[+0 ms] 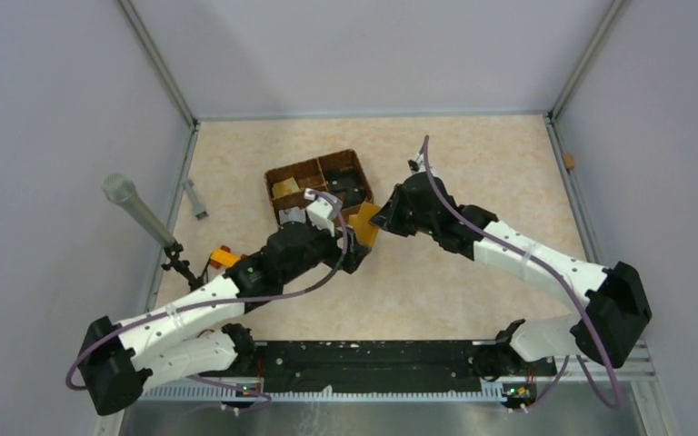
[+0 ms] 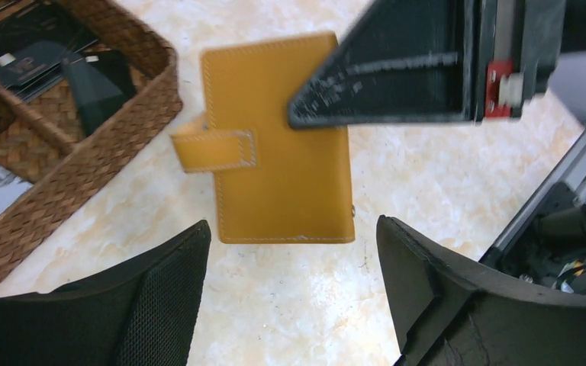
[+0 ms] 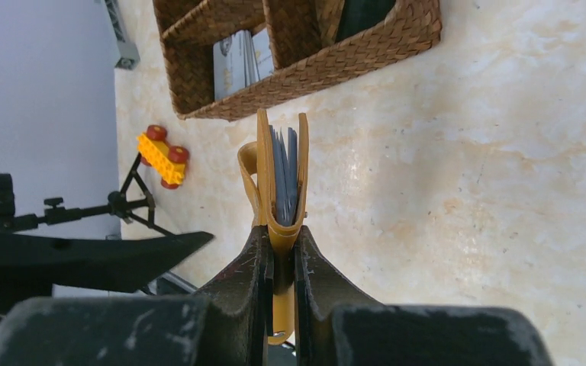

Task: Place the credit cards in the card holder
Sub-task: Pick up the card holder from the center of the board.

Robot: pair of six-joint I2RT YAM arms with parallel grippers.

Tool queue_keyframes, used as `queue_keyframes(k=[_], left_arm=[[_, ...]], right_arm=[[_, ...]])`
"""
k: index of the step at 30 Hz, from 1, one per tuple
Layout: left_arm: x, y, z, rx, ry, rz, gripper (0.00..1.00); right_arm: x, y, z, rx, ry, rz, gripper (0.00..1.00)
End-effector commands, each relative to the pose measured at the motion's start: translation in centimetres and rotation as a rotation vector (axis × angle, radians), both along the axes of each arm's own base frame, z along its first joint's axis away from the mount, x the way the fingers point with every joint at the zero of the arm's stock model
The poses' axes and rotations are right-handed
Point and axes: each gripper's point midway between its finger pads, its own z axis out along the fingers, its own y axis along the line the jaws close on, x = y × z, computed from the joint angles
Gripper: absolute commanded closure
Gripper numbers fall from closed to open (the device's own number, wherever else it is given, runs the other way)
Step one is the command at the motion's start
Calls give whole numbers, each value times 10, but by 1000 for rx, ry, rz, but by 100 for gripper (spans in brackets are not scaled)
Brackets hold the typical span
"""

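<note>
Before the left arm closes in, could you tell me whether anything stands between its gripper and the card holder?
Nothing visible does: the open left gripper faces the card holder directly. The right gripper, shut on it, grips its far edge.

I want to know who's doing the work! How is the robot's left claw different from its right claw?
The black left claw is wide open; the black right claw is pinched shut. The left claw holds nothing and sits just short of the flat mustard-orange folding wallet; the right claw grips that wallet's edge. Both are black and two-fingered.
</note>
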Motion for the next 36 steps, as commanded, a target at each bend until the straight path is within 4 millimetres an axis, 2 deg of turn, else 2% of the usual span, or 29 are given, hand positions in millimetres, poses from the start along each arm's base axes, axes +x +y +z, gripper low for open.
queue_keyframes(k=[1, 3, 8, 10, 12, 15, 19, 20, 22, 24, 26, 28, 32, 36], left_arm=[[5, -27, 27, 41, -159, -12, 16], [5, -37, 15, 100, -170, -13, 15], [17, -48, -2, 226, -193, 36, 14], [21, -50, -8, 279, -198, 59, 19], [24, -52, -14, 322, -202, 75, 30], [22, -56, -22, 360, -212, 84, 54], [28, -52, -32, 425, -219, 128, 81], [29, -50, -34, 443, -219, 135, 91], [32, -46, -34, 449, -205, 183, 100], [34, -41, -31, 443, -201, 215, 100], [33, -40, -27, 403, -182, 224, 100], [32, -42, -25, 343, -129, 211, 100], [33, -42, -33, 235, 20, 168, 100], [36, -44, -18, 15, 162, 70, 100]], right_arm=[[-1, -20, 27, 3, 21, -120, 100], [-3, -21, 29, 16, 34, -133, 100], [-7, -17, 29, 27, 48, -149, 100], [-7, -16, 28, 27, 46, -161, 100], [-5, -14, 28, 37, 43, -178, 100], [-3, -15, 26, 48, 43, -207, 100], [0, -20, 24, 50, 32, -239, 98], [1, -20, 26, 57, 22, -242, 92], [3, -21, 30, 55, -4, -239, 76], [6, -27, 35, 20, -37, -243, 55], [9, -36, 42, -29, -80, -245, 44], [12, -50, 51, -68, -127, -259, 34], [16, -87, 64, -93, -214, -287, 21], [11, -114, 72, -86, -337, -213, 9]])
